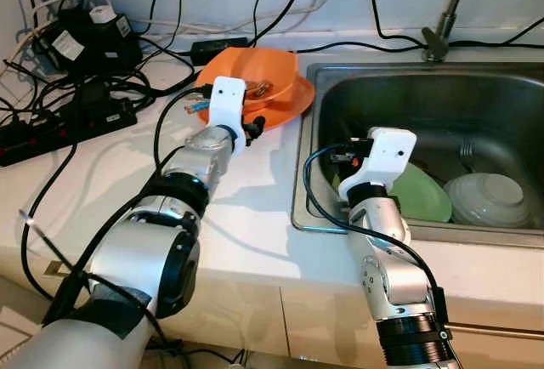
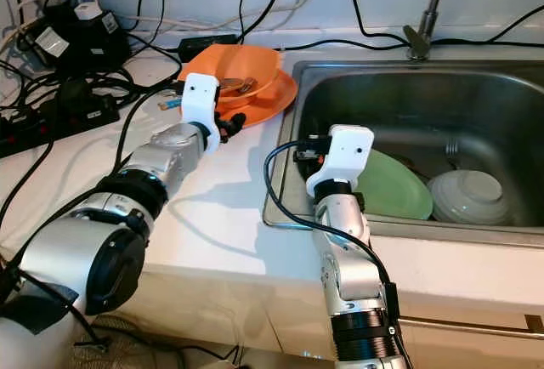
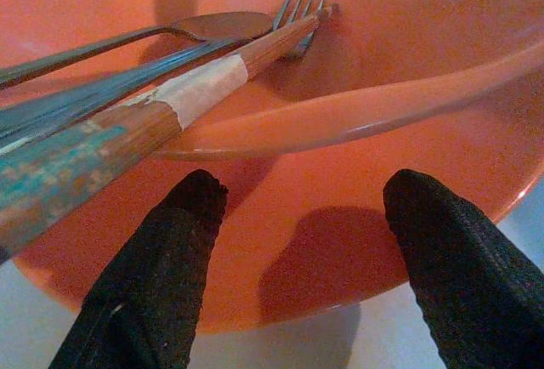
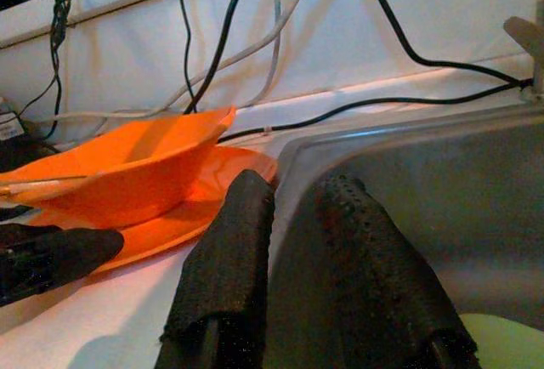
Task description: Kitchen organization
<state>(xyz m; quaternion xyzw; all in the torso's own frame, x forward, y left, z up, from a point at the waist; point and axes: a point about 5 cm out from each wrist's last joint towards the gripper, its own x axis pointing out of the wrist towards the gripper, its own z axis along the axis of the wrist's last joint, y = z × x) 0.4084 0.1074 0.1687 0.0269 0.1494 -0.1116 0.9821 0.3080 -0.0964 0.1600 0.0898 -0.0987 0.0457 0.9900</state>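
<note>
An orange bowl (image 1: 255,76) sits on an orange plate (image 1: 296,97) on the white counter, just left of the sink (image 1: 399,105). A fork, a spoon and wooden chopsticks (image 3: 212,71) lie in the bowl. My left gripper (image 3: 306,195) is open at the near rim of the plate, its fingertips (image 1: 253,124) right at the edge with nothing held. My right gripper (image 4: 293,195) hovers over the sink's left edge, partly open with nothing in it. In the basin lie a green plate (image 1: 425,195) and a white bowl (image 1: 486,199).
Power strips, adapters and tangled black cables (image 1: 68,122) crowd the counter's left and back. The faucet (image 1: 442,29) stands behind the sink. A fork (image 1: 466,155) lies in the basin behind the dishes.
</note>
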